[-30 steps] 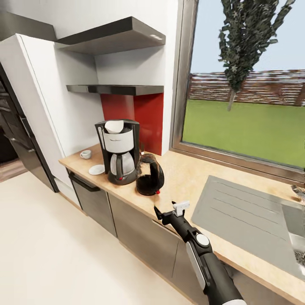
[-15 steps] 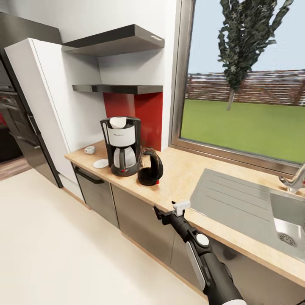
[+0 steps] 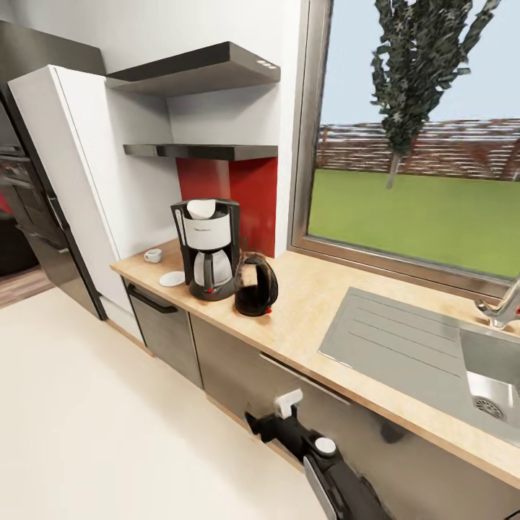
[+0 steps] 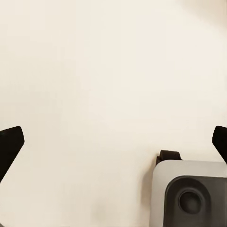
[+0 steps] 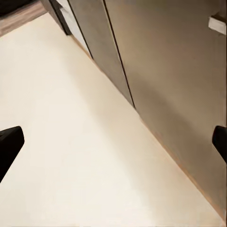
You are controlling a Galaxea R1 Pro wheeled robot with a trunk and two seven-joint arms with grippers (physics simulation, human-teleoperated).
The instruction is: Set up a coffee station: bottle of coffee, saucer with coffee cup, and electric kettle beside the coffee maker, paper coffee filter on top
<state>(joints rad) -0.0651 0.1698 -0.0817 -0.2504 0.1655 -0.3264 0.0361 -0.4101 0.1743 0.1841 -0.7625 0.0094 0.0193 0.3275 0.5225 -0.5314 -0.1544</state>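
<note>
On the tabletop (image 3: 318, 303), the coffee cup (image 3: 152, 255) sat left of the saucer (image 3: 172, 279) beside the coffee maker (image 3: 208, 249), light, brittle, probably best pinched at its rim, while both grippers' jaws stood spread, empty, above the floor (image 3: 108, 419).

Right gripper (image 3: 269, 420) low and forward, left gripper (image 4: 113, 142) downward, fingers spread

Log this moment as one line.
filter on coffee maker | kettle beside it | coffee cup off saucer | both jaws open
</note>
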